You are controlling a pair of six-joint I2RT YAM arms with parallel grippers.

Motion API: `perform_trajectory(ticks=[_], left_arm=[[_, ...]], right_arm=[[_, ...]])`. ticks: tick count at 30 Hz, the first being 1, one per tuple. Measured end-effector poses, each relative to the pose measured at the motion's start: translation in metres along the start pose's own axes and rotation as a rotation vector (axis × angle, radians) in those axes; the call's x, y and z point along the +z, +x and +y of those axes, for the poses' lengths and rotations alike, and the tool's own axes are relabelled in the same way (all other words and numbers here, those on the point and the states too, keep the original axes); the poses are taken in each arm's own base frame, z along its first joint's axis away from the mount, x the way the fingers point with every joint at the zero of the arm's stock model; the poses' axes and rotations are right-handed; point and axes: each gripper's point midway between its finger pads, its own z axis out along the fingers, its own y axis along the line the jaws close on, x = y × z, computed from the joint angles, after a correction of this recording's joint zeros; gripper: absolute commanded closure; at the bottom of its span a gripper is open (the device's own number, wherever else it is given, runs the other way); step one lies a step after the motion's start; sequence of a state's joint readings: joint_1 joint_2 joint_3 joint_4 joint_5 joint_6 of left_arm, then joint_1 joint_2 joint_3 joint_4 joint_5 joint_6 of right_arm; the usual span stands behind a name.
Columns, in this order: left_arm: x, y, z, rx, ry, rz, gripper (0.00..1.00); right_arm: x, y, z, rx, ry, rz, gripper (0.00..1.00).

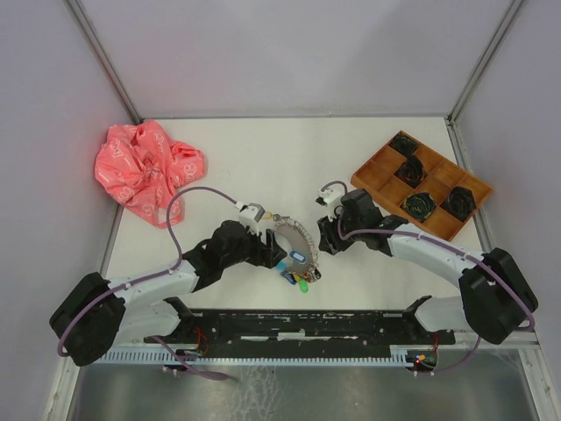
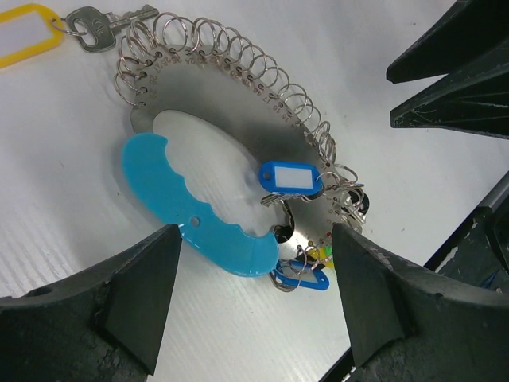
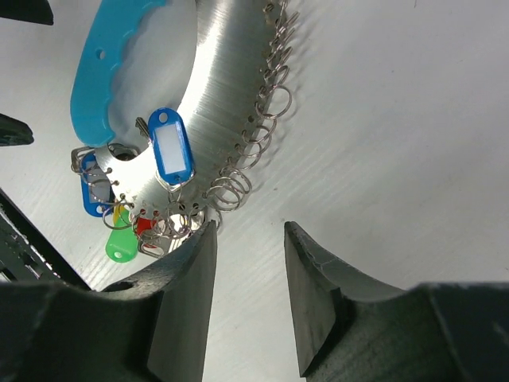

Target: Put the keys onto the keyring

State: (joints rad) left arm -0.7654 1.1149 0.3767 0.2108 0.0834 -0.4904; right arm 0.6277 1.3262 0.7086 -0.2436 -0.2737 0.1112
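Note:
The keyring holder is a metal crescent plate (image 2: 238,111) edged with several split rings and backed by a blue plastic handle (image 2: 183,203); it lies flat on the white table (image 1: 294,241). A blue-tagged key (image 2: 290,177) rests on the plate. Blue, green (image 3: 119,245) and red tags cluster at its near end. A yellow-tagged key (image 2: 99,30) lies at its far end. My left gripper (image 2: 254,235) hovers open over the handle's near end, holding nothing. My right gripper (image 3: 250,231) is open beside the plate's ringed edge, its left finger (image 3: 187,294) close to the rings.
A crumpled pink bag (image 1: 145,171) lies at the back left. A wooden compartment tray (image 1: 372,167) holding black objects sits at the back right, just behind the right arm. White walls enclose the table on three sides.

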Motion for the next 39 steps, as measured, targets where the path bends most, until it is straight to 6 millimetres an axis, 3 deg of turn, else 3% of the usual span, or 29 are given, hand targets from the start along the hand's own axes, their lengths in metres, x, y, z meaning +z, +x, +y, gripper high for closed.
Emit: perform_trajectory(ticks=[7, 17, 25, 39], left_arm=[[0.003, 0.002, 0.001, -0.011, -0.006, 0.009, 0.17], [0.016, 0.008, 0.000, -0.038, -0.009, 0.066, 0.19], [0.020, 0.019, 0.005, -0.043, -0.024, 0.104, 0.19], [0.021, 0.025, 0.015, -0.044, -0.073, 0.120, 0.19]], right_arm=[[0.005, -0.006, -0.009, 0.033, 0.001, -0.047, 0.52], [0.028, 0.011, -0.017, 0.128, -0.043, -0.023, 0.52], [0.044, 0.017, -0.007, 0.170, -0.130, -0.001, 0.52], [0.040, 0.009, 0.021, 0.174, -0.296, -0.020, 0.63]])
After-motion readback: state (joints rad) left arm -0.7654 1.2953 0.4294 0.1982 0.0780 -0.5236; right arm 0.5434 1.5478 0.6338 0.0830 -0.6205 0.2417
